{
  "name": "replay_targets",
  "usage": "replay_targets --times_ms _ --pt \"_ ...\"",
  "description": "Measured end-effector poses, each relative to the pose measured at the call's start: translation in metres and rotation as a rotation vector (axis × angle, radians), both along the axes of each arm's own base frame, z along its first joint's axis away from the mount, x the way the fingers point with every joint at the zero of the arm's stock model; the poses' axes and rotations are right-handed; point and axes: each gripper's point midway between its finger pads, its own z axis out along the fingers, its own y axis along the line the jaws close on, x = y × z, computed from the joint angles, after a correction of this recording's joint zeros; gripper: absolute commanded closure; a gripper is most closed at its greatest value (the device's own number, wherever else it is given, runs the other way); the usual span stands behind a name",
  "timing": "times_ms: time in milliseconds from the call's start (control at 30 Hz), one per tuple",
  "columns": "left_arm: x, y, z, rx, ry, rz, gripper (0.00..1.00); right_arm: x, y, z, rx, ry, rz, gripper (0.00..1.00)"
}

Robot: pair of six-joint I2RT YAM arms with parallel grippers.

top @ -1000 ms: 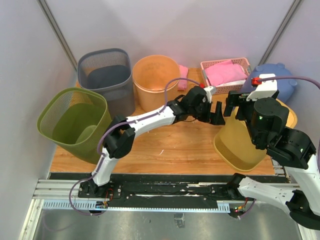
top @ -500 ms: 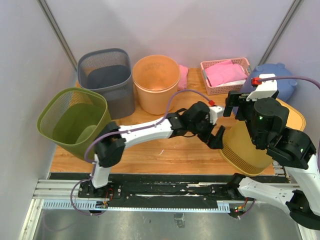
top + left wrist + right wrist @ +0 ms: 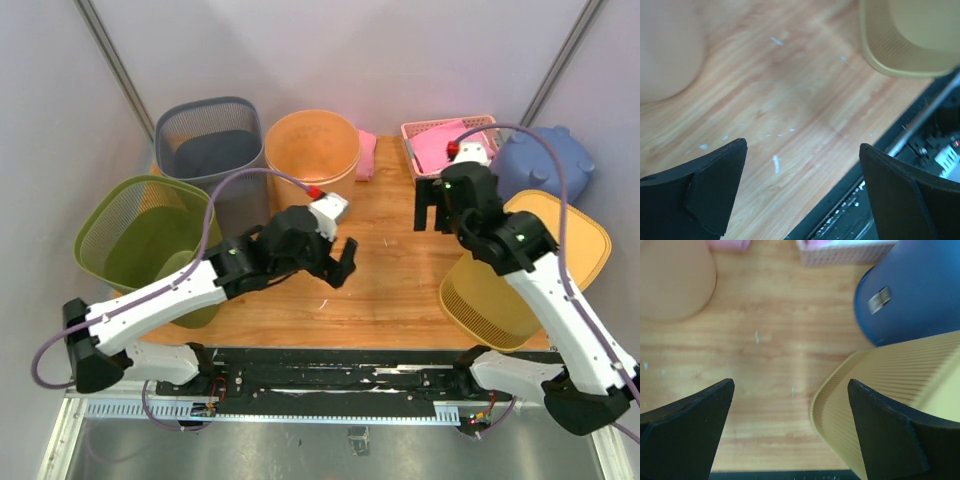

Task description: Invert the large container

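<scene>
The large container (image 3: 520,270) is a yellow ribbed tub at the table's right front. Its flat base faces up and toward the right, and its wide rim is down by the wood. It shows at the upper right of the left wrist view (image 3: 910,40) and at the lower right of the right wrist view (image 3: 890,390). My left gripper (image 3: 338,268) (image 3: 802,150) hangs open over bare wood to the tub's left, near the front edge. My right gripper (image 3: 434,215) (image 3: 790,385) is open just up and left of the tub, holding nothing.
A green mesh bin (image 3: 150,240) leans at the left and a grey mesh bin (image 3: 210,150) stands behind it. An orange bucket (image 3: 312,155), a pink basket (image 3: 450,145) and a blue tub (image 3: 545,165) line the back. The black rail (image 3: 330,375) runs along the front.
My left arm has drawn back to the left, away from the yellow tub. My right gripper has moved down and left. The tub is still tilted.
</scene>
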Motion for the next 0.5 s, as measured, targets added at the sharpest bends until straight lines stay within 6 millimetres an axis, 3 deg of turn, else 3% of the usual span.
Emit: replay_targets --times_ms 100,200,300,500 --pt "0.021 0.038 0.016 -0.032 -0.012 0.142 0.01 -0.001 0.016 -0.046 -0.010 0.143 0.055 0.01" --pt "0.040 0.067 0.033 -0.078 -0.033 0.264 0.01 -0.005 0.014 -0.075 -0.051 0.239 0.039 0.01" --pt "0.043 0.072 0.044 -0.104 -0.043 0.298 0.01 -0.012 -0.002 -0.090 -0.119 0.299 -0.034 0.01" --pt "0.067 0.064 0.078 -0.147 -0.072 0.347 0.01 -0.028 -0.039 -0.091 -0.225 0.321 -0.206 0.01"
